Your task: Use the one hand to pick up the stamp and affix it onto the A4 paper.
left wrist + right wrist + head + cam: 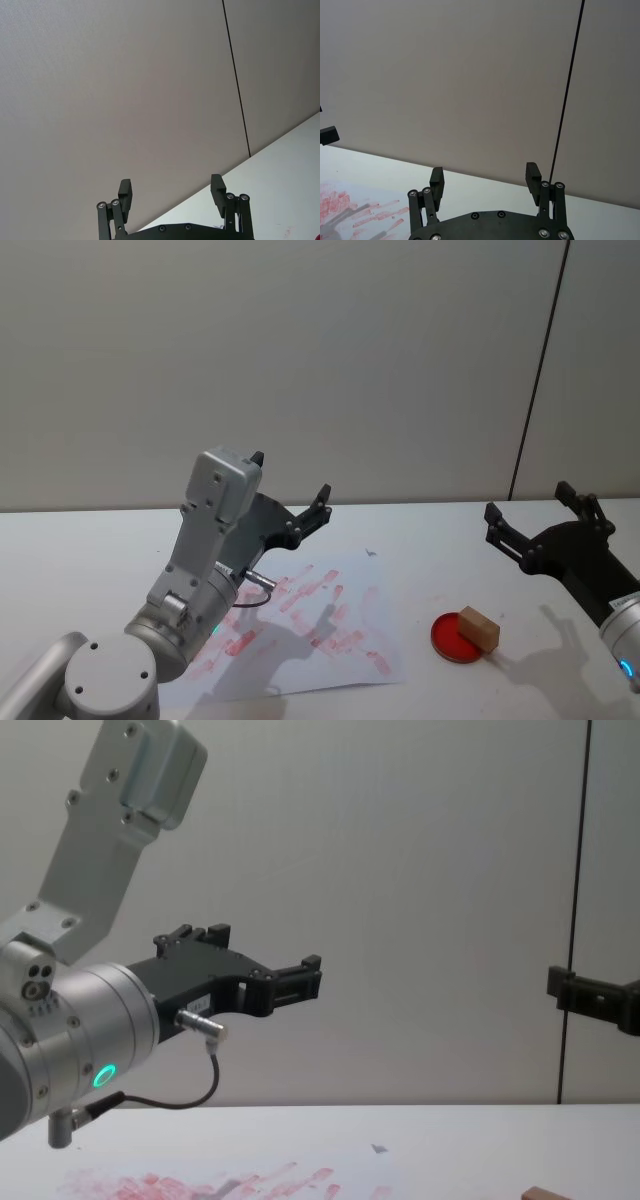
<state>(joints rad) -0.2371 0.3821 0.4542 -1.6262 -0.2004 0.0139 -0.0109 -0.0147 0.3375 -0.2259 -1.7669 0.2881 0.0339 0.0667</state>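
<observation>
Light-brown wooden block stamp [479, 628] rests on a round red ink pad [450, 642] on the white surface [90, 540], below and left of the black right gripper [528, 502], which hangs wide open and empty. It is the nearer arm. The left gripper [290, 475], also spread wide, hovers over the ink-smeared white A4 paper [340, 635].

Matt metal, bare wood and inked paper on a smooth white table [90, 540].
The stamp [479, 628] was pale, unvarnished wood. The paper [345, 635] was thin and matt, smeared with red ink. The left gripper [290, 475] and right gripper [528, 500] were matt black, on arms [205, 530] of satin silver metal.
</observation>
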